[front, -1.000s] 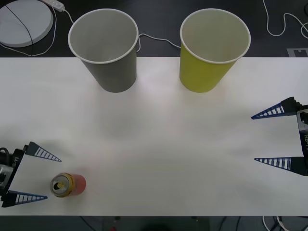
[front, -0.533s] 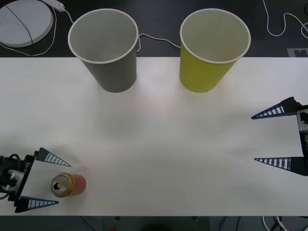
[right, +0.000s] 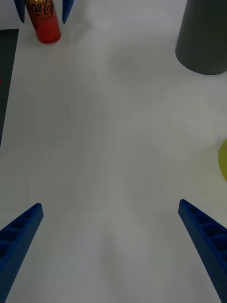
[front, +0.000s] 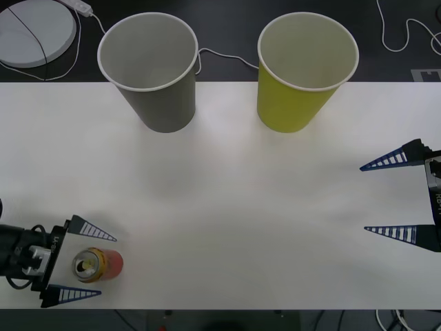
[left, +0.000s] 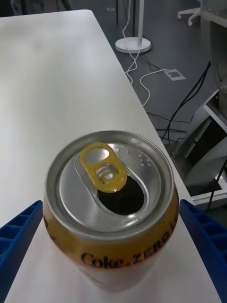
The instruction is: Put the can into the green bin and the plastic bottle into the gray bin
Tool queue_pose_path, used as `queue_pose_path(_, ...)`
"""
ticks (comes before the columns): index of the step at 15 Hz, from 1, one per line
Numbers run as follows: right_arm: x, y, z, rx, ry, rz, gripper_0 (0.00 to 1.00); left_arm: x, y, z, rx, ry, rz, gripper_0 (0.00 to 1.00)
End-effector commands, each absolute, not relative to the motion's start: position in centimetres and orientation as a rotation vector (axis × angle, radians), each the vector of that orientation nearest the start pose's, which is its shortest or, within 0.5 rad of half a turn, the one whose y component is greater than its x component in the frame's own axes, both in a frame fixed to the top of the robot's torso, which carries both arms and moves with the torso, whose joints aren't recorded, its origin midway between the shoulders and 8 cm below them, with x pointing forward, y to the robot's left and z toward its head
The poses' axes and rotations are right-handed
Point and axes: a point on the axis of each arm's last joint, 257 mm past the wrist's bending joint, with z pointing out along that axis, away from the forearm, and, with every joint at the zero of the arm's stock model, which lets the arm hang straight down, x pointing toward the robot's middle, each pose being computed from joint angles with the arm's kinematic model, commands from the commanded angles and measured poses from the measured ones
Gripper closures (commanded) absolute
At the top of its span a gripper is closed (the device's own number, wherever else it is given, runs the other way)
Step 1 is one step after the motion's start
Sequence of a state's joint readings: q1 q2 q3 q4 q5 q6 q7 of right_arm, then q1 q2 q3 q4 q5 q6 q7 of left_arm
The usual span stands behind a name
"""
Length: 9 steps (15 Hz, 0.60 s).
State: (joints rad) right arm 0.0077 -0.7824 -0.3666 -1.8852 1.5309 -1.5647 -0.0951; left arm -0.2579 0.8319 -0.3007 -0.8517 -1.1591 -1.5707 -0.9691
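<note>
Front view. The can (front: 97, 265) stands upright near the table's (front: 227, 207) front-left corner, close to the front edge, its opened top and gold pull tab facing up. I have the left gripper (front: 86, 266) at that corner with its two blue fingers spread, one on either side of the can; from the front I cannot tell whether either finger touches it. In the left wrist view, the can (left: 111, 208) sits between the finger tips, a tip at each side of its rim. The gray bin (front: 148, 69) stands upright at the back edge, left of centre, and the green bin (front: 306, 69) stands upright at the back edge, right of centre; the two are well apart. I hold the right gripper (front: 396, 196) parked over the right edge of the table, fingers wide apart and holding nothing. The right wrist view shows the can (right: 43, 21) far across the bare tabletop.
</note>
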Motion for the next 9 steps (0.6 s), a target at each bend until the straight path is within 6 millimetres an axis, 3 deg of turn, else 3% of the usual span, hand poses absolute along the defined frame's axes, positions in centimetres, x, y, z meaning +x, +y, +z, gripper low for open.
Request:
queue_pose_path(1, 35.38, -27.49, -17.35, -1.662, 1.552, 0.301, 0.0, 30.63, 27.3, -35.12, 1.803, 1.161, -0.653, 0.0)
queue_pose_path(4, 35.38, -27.49, -17.35, -1.662, 1.552, 0.301, 0.0, 30.64, 27.24, -35.13, 1.8, 1.161, -0.654, 0.0)
queue_pose_path(5, 35.38, -27.49, -17.35, -1.662, 1.552, 0.301, 0.0, 30.7, 27.15, -35.1, 1.799, 1.159, -0.654, 0.23)
queue_pose_path(6, 35.38, -27.49, -17.35, -1.662, 1.552, 0.301, 0.0, 30.63, 27.17, -35.14, 1.798, 1.162, -0.656, 0.63)
queue_pose_path(7, 35.38, -27.49, -17.35, -1.662, 1.552, 0.301, 0.0, 30.69, 27.18, -35.12, 1.795, 1.168, -0.658, 0.95)
queue_pose_path(9, 35.38, -27.49, -17.35, -1.662, 1.552, 0.301, 0.0, 30.64, 26.93, -35.14, 1.785, 1.176, -0.669, 1.0)
